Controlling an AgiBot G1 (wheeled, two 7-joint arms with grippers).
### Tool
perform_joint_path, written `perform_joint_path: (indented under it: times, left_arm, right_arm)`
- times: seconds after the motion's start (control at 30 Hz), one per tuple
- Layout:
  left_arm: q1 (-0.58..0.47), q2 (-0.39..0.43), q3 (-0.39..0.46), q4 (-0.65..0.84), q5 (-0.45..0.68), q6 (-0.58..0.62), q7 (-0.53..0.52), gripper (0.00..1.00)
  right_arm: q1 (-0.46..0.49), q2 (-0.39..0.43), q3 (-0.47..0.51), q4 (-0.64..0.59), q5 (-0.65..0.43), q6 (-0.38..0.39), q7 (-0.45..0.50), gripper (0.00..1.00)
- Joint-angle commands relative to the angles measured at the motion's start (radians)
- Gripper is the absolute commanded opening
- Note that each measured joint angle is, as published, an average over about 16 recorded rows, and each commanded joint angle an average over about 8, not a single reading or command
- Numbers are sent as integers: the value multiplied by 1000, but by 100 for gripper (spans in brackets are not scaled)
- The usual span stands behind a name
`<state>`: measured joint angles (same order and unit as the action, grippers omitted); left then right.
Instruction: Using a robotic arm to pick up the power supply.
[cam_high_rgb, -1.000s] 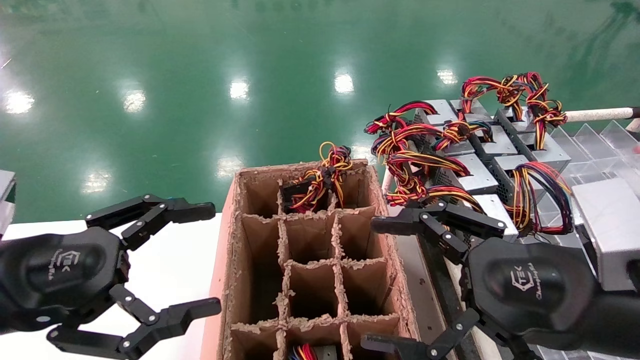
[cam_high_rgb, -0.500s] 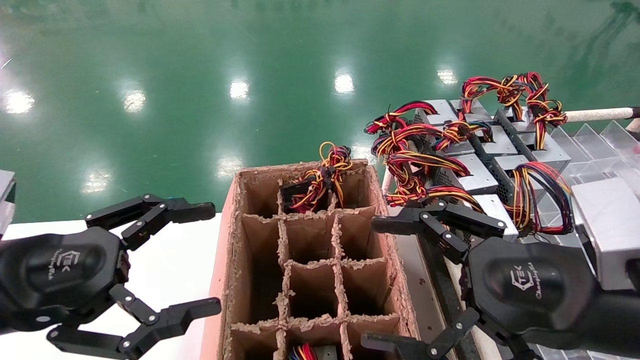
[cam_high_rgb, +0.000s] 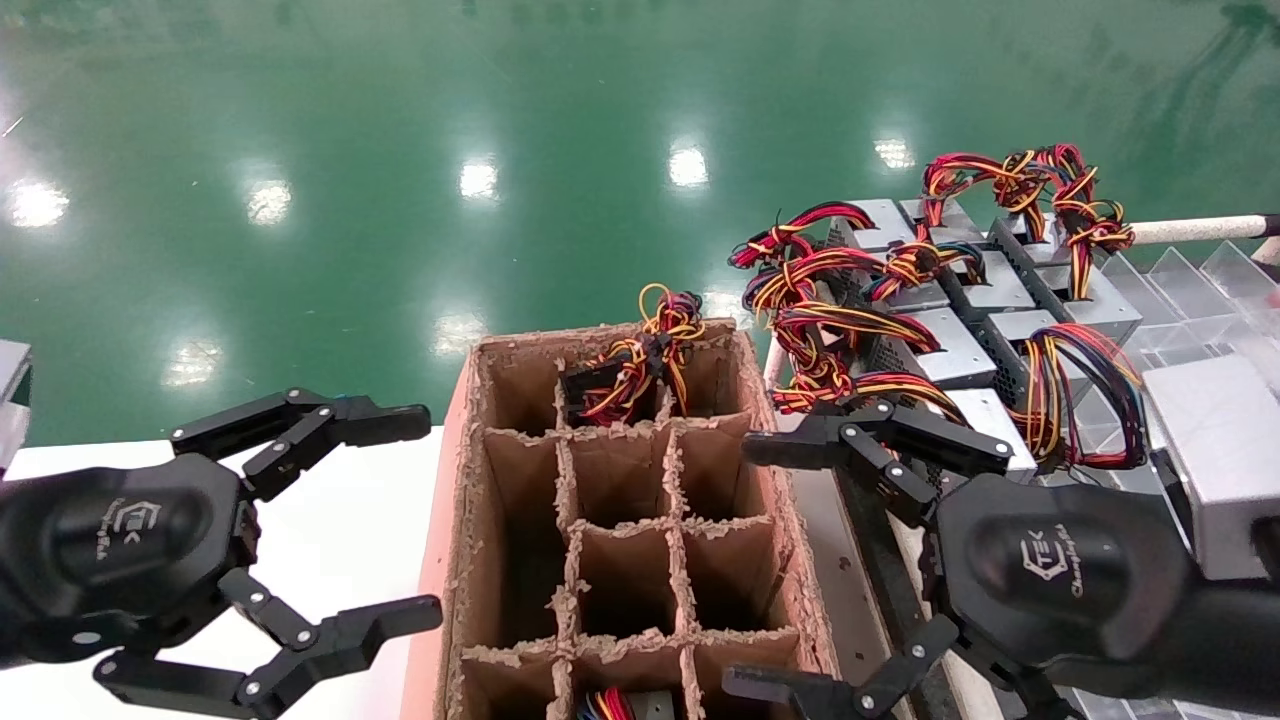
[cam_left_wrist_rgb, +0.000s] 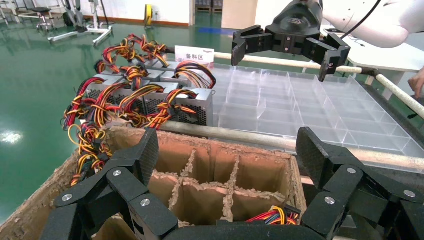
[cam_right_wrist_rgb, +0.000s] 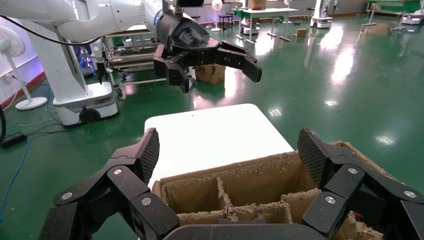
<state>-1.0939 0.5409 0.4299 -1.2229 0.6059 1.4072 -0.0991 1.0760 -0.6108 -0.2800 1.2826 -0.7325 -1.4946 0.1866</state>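
Beside the cardboard box (cam_high_rgb: 610, 520), the right gripper (cam_high_rgb: 760, 565) hovered, jaws spread wide and empty; the power supply (cam_high_rgb: 985, 415) sat just beyond it (wires knotted). The left gripper (cam_high_rgb: 420, 520) hung equally wide, holding nothing.

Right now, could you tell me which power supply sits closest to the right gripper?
The power supply at the near end of the row, just past the open right gripper; its red-yellow wires lie under the upper finger. The others sit farther back.
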Motion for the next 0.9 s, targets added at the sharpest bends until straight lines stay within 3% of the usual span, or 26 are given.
perform_joint_path:
  times: [0.03,0.9]
  left_arm:
    - [0,0,0,0,0,0,0,100]
    - [0,0,0,0,0,0,0,100]
  right_arm:
    - [0,0,0,0,0,0,0,100]
    - [0,0,0,0,0,0,0,100]
